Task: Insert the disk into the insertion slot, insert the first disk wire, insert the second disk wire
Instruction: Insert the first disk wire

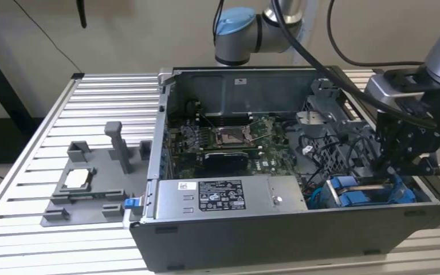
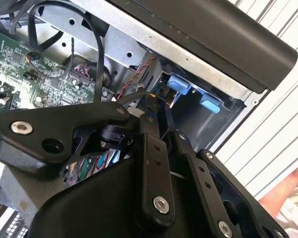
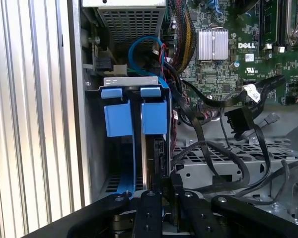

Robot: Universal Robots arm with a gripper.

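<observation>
At the computer case's [image 1: 281,240] corner, exterior view, our hand [image 1: 400,169] hangs over the insertion slot [image 1: 357,193]. Second wrist view: blue fittings [image 2: 188,91] ahead. First wrist view: the hand pinches the disk [image 3: 156,156] edge-on, partly in; we judge keeping it square avoids jamming.

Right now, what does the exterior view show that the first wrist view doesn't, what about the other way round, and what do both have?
Exterior view: the arm's blue-capped joint and a grey fixture tray on the slatted table, at the exterior view's left.
First wrist view: a blue cable looping near the insertion slot, and the disk edge-on next to the end effector.
Both: the slot's blue fittings, the motherboard and the slatted table.
</observation>
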